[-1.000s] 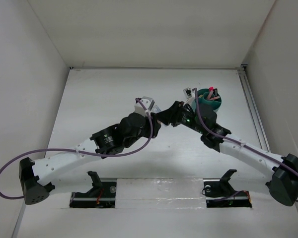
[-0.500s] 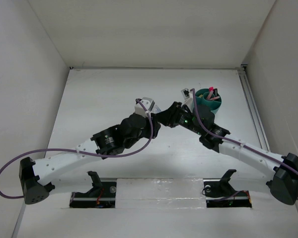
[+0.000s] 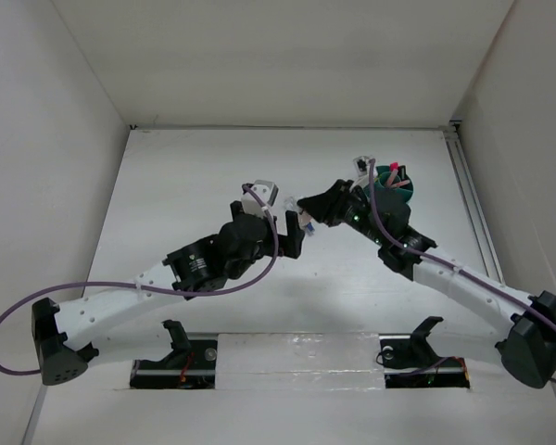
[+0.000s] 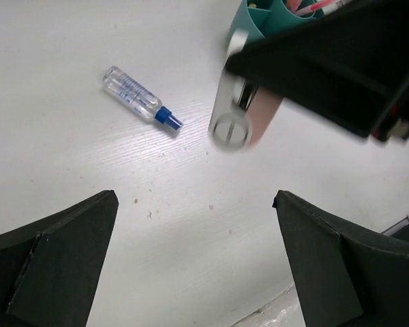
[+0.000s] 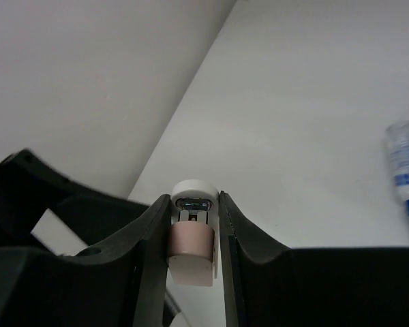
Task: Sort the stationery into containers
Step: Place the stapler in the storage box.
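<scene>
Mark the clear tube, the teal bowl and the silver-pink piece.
clear tube [image 4: 135, 96]: left wrist view, on its clear body.
teal bowl [image 4: 253, 24]: left wrist view, on its outer wall.
silver-pink piece [image 5: 191, 253]: right wrist view, on its pink body.

**Teal, pink and blue on white**

The tube [image 4: 138, 97] is clear with blue print and a blue cap. The oval piece [image 5: 192, 251] is pale pink below, white and silver above. The bowl [image 4: 258, 22] is teal, its pens [image 4: 311, 7] pink. The table [image 4: 75, 170] is white, the left gripper [image 4: 194, 196] black.
</scene>
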